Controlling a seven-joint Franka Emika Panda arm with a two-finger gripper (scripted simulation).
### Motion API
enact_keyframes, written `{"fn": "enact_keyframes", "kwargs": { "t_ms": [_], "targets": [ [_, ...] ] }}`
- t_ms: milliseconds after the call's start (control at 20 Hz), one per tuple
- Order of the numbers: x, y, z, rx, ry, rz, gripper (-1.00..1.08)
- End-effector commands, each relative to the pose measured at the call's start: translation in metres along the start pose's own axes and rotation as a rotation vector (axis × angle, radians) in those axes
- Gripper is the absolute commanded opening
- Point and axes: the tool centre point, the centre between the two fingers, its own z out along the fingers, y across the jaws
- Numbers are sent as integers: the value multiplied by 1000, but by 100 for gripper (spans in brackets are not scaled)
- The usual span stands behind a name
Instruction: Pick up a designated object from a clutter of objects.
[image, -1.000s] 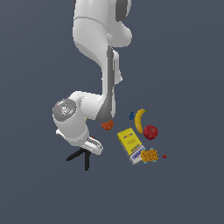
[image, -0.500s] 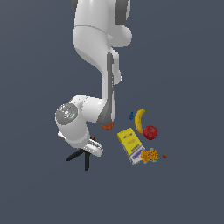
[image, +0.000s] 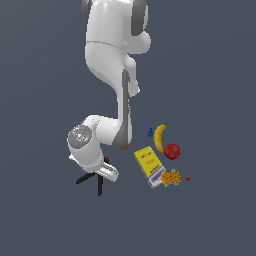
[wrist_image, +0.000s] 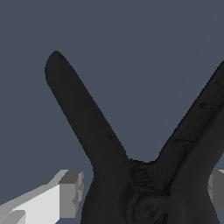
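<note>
I'm down low over the clamp (wrist_image: 131, 175) now, wrist tucked at the exterior view's left of the pile, and since a second ago my arm has sunk a little lower and the clamp's two black handles poke out beneath it just as before. In the wrist view the handles splay up in a wide V, and the pivot where they meet sits right between my fingers (wrist_image: 65, 194), one pale pad on each side of the body. My gripper (wrist_image: 140, 192) is spread around the clamp; whether the pads are touching it yet I cannot tell. In the exterior view the clamp (image: 92, 179) lies well apart from the rest, with a small red tip showing by my hand. The clutter stays put: yellow box (image: 147, 160), banana (image: 159, 137), apple (image: 172, 151), patterned box (image: 170, 178), and the tiny blue bit (image: 150, 132) and red bit (image: 188, 178).
</note>
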Motion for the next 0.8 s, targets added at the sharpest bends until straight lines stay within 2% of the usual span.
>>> {"fn": "enact_keyframes", "kwargs": {
  "t_ms": [0,750],
  "targets": [
    [0,2,2,-1,-1,2,-100],
    [-4,1,-6,0,0,0,-100]
  ]
}}
